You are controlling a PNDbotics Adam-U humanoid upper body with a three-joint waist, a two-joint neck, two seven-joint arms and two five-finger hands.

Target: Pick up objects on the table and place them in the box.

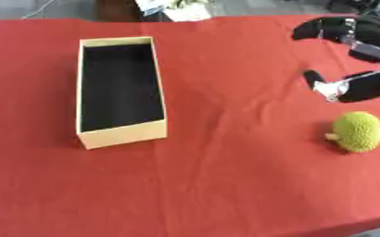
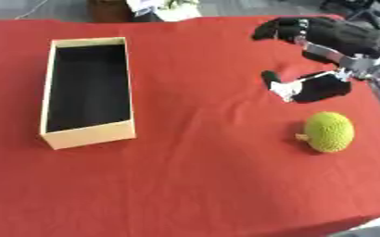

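Desk: red cloth-covered desk [image 1: 225, 185], creased near its middle, carrying everything here.
Box: one long, open-topped tan cardboard box with a black inside [image 1: 120, 85], on the left half of the desk, its long sides running from the near edge toward the far edge; nothing shows inside it.
Fruit: one round, bumpy yellow-green fruit with a short stub on its left [image 2: 329, 131], lying on the cloth near the desk's right edge, well apart from the box.
Right hand: black with silver parts [image 2: 311, 88], reaching in from the upper right, above the cloth just behind the fruit and not touching it; fingers and thumb spread in a wide arc, released, holding nothing.
Left hand: not seen in either view.
In the way: bare red cloth lies between fruit and box; nothing stands on that stretch.
Beyond the far edge: a dark brown shape and some pale clutter [image 1: 177, 9] off the desk; I cannot tell what they are.
Count: one box, one fruit, one hand in sight.
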